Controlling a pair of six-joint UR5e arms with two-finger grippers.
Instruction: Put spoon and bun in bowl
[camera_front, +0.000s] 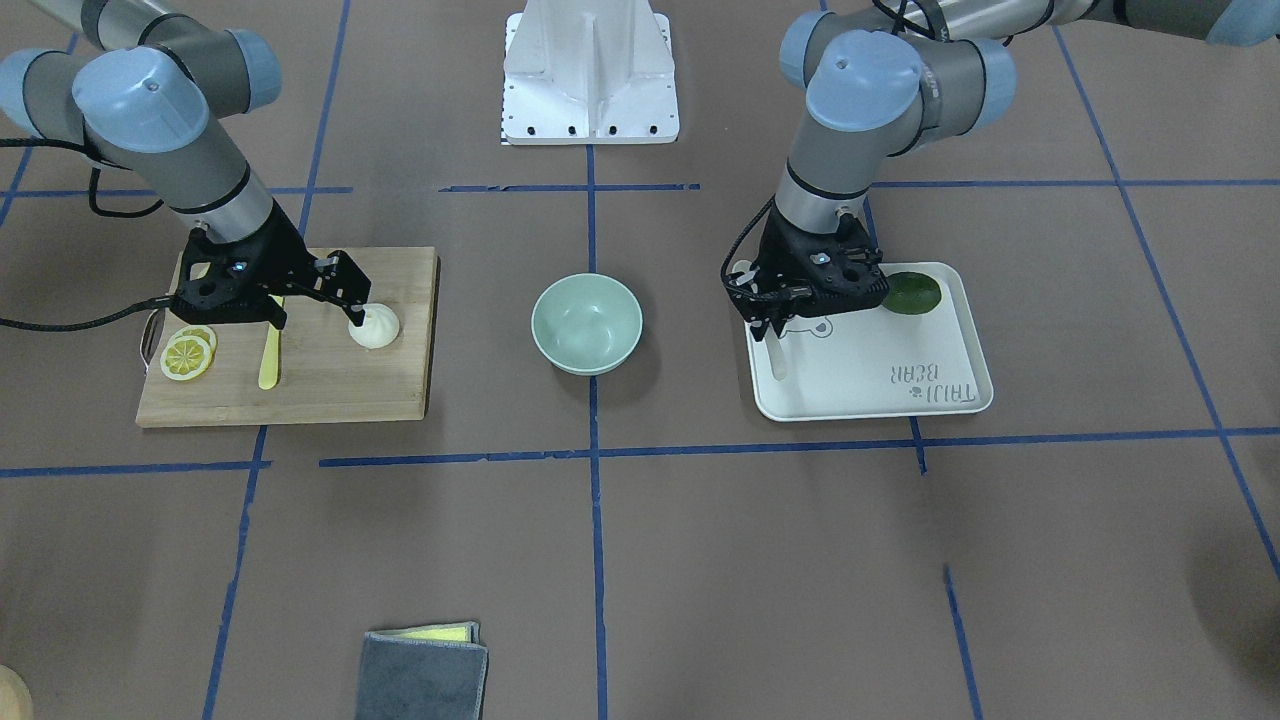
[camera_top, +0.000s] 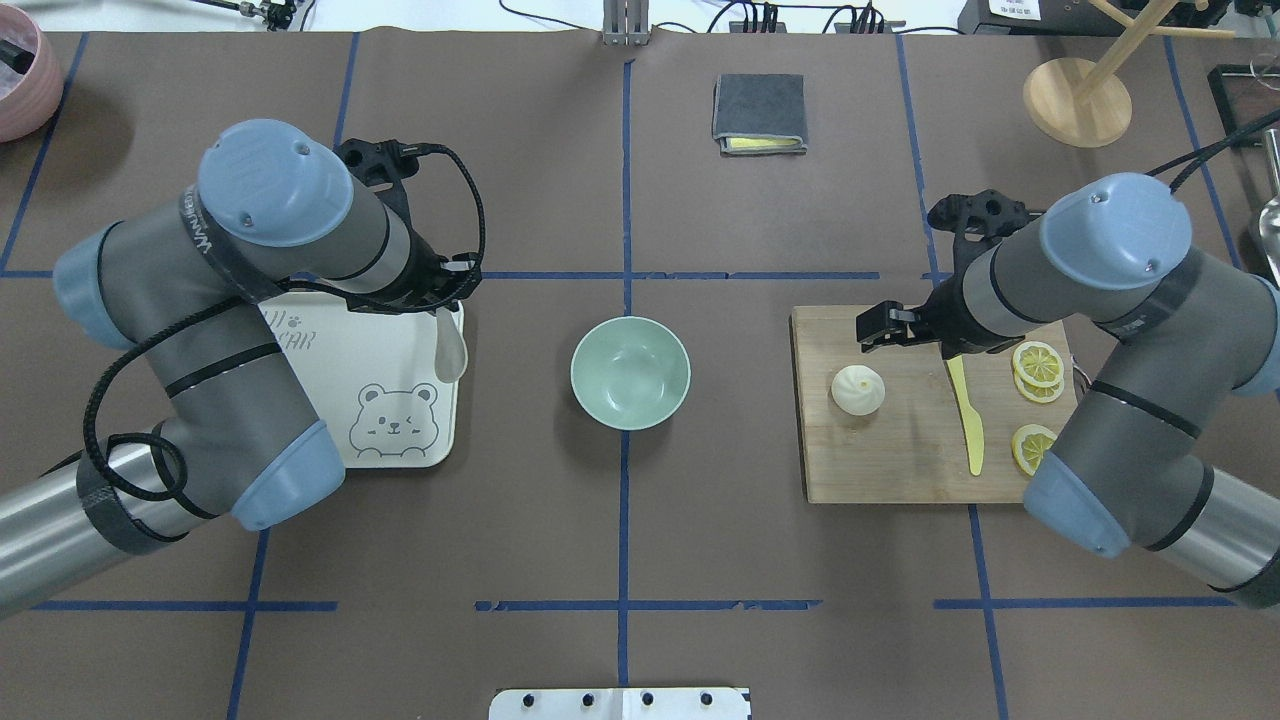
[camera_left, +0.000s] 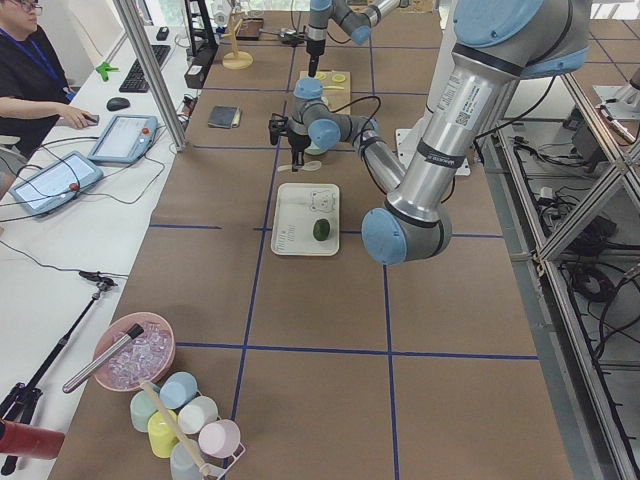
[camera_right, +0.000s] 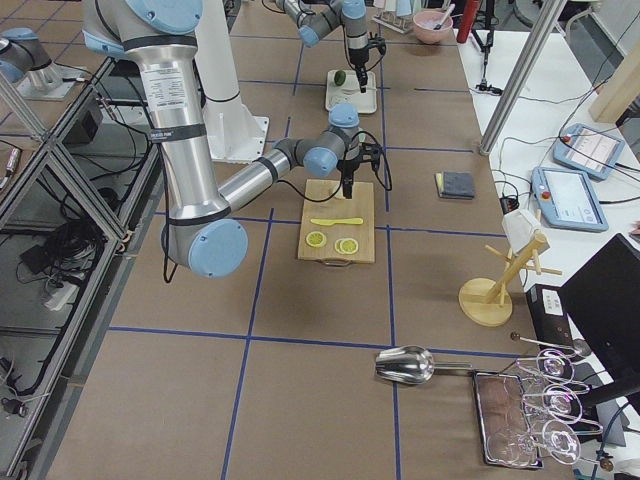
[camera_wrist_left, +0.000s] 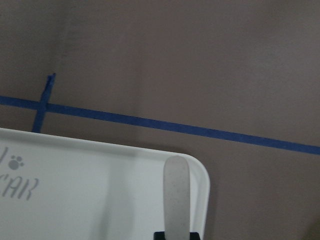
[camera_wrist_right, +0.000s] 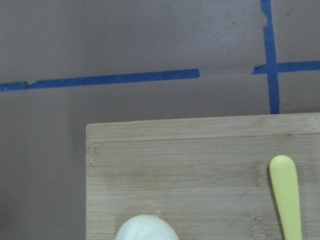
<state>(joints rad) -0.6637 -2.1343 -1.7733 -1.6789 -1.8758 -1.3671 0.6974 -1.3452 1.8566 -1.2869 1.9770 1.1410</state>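
Tray (camera_front: 900, 400), right of frame, reads "TAIJI BEAR"; left gripper (camera_front: 769, 326) pinches spoon (camera_top: 451, 352) there. Right gripper (camera_front: 315, 316) gapes beside bun (camera_front: 374, 327) on board (camera_front: 330, 390).

Brown worktop (camera_top: 500, 500), gridded with blue tape (camera_top: 620, 605). At centre, astride one tape line, a round pale mint-green bowl (camera_top: 630, 372). Toward the robot's left, well apart from the bowl, a white tray (camera_top: 400, 350) printed with a bear. Toward the robot's right, about as far off, a wooden cutting board (camera_top: 900, 460). Near the far edge, a folded grey cloth (camera_top: 760, 112) with a yellow layer showing; further right, a wooden stand (camera_top: 1077, 100) on a round foot. At the near edge, a white mounting plate (camera_top: 620, 703).
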